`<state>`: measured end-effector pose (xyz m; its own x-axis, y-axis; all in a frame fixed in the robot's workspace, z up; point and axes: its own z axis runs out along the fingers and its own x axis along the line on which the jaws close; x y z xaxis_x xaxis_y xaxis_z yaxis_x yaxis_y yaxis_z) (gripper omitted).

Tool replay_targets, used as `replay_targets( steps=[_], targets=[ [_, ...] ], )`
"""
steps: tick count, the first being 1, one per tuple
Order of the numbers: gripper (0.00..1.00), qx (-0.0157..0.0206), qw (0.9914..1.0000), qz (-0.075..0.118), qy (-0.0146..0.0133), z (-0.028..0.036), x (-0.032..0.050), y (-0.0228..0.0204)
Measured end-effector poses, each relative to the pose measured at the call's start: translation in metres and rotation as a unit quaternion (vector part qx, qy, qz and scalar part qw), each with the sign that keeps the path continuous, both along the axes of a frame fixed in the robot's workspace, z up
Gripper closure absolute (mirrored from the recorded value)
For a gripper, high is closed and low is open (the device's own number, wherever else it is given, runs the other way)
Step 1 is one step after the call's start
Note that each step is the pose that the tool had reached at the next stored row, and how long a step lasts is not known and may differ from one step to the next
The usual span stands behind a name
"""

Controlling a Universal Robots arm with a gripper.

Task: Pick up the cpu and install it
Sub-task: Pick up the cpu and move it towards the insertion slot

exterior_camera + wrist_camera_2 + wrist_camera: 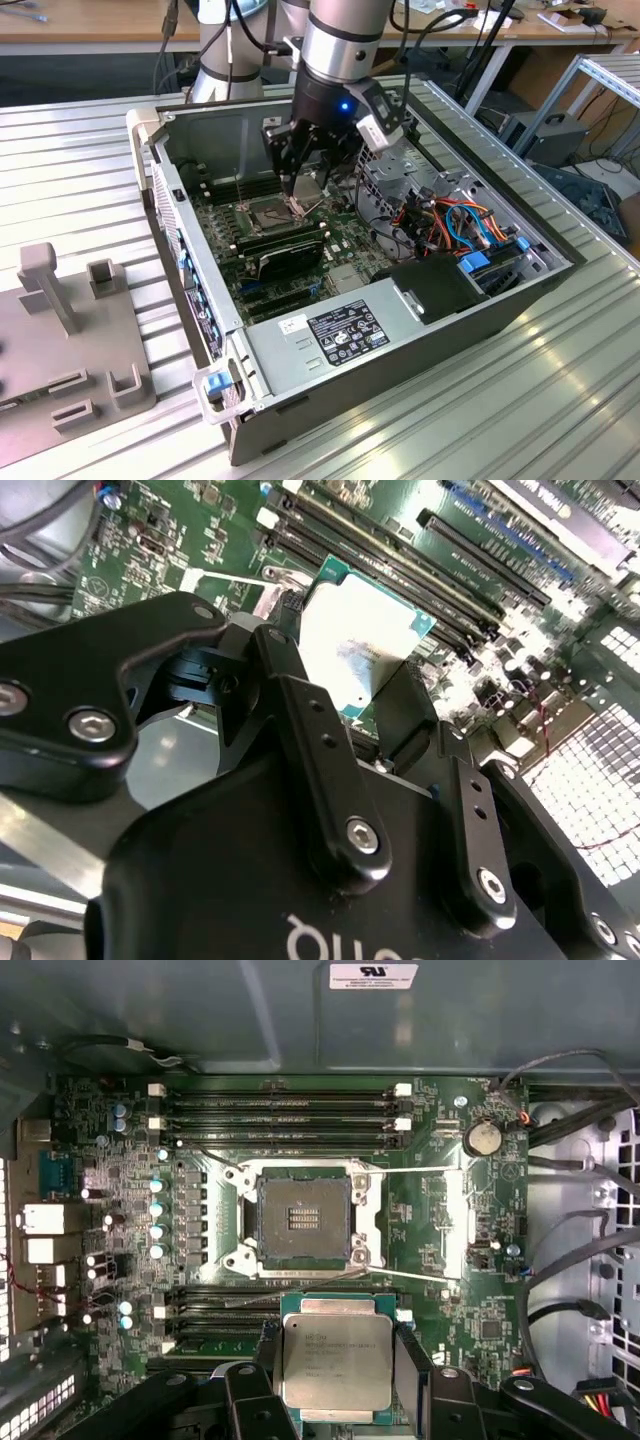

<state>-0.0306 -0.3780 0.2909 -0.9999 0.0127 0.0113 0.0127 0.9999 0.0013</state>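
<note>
At the exterior view's left, a grey holder (100,380) sits on the ribbed table (560,400). In the middle of that frame lies the open computer case (420,365). The gripper (297,185) hangs inside it, upper middle. In the first wrist view its fingers (411,1360) are pinched on two opposite edges of the cpu (337,1360), silver face showing. The socket (305,1220) nearby is empty, its frame open. I'd say the pick is done and the seating isn't.
</note>
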Motion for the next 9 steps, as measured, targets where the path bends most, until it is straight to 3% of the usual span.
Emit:
replay_targets(
  steps=[3,7,8,9],
  targets=[
    [0.46,0.0000,1.00000,0.000,0.0000,-0.0032,-0.0024,0.0029],
    [0.46,0.0000,1.00000,0.000,0.0000,-0.0035,-0.0024,0.0032],
    [0.46,-0.0001,1.00000,0.000,0.0004,-0.0035,-0.0025,0.0032],
    [0.46,0.0000,1.00000,0.000,0.0026,-0.0036,-0.0025,0.0032]
  ],
)
